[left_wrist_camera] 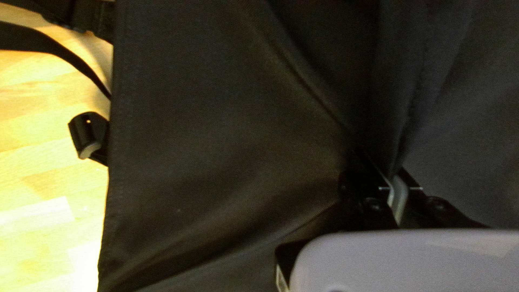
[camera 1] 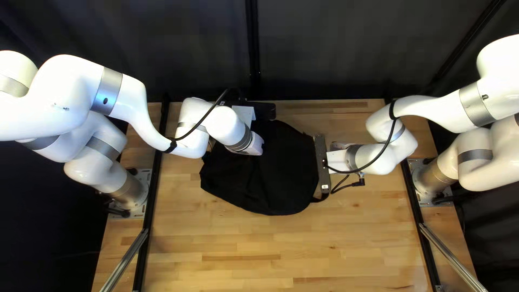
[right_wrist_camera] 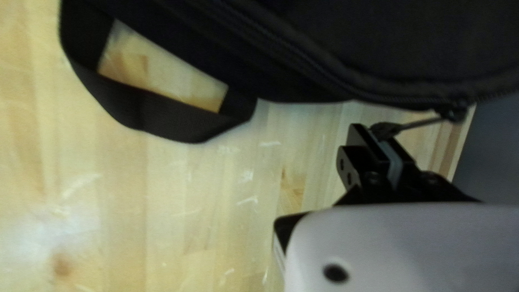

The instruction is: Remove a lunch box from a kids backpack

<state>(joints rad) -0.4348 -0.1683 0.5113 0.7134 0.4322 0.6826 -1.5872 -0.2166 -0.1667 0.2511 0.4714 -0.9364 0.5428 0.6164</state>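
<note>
Apparently at the unzipping stage, with no lunch box showing

The lunch box is hiding from every view; presumably it is sitting inside the backpack (camera 1: pixel 270 178), though nothing visible is confirming that. The backpack itself is lying on the table (camera 1: pixel 243 246), around the middle of its width and closer to the far edge than to the near one. Along its rim a zipper (right_wrist_camera: pixel 303 57) is running, and I am not managing to tell how much of it is open (black on black is helping nobody).

At the slider, a zipper pull (right_wrist_camera: pixel 421 123) is stretching straight to my right gripper (right_wrist_camera: pixel 385 139), whose fingers are closing narrowly on its end. My left gripper (left_wrist_camera: pixel 392 176) is pinching a gathered fold of cloth (left_wrist_camera: pixel 394 154), its fingers standing close together, probably steadying the pack. Farther out, a loop of strap (right_wrist_camera: pixel 157 116) is resting on the table beside the pack, and a buckle (left_wrist_camera: pixel 86 135) is poking out past the cloth's edge.

So the holding and the grasp on the pull are looking done. Opening the pack wide enough, reaching in, and bringing the lunch box out onto the table are apparently remaining, which is putting the job, in my judgement, nearer its start than its end.
</note>
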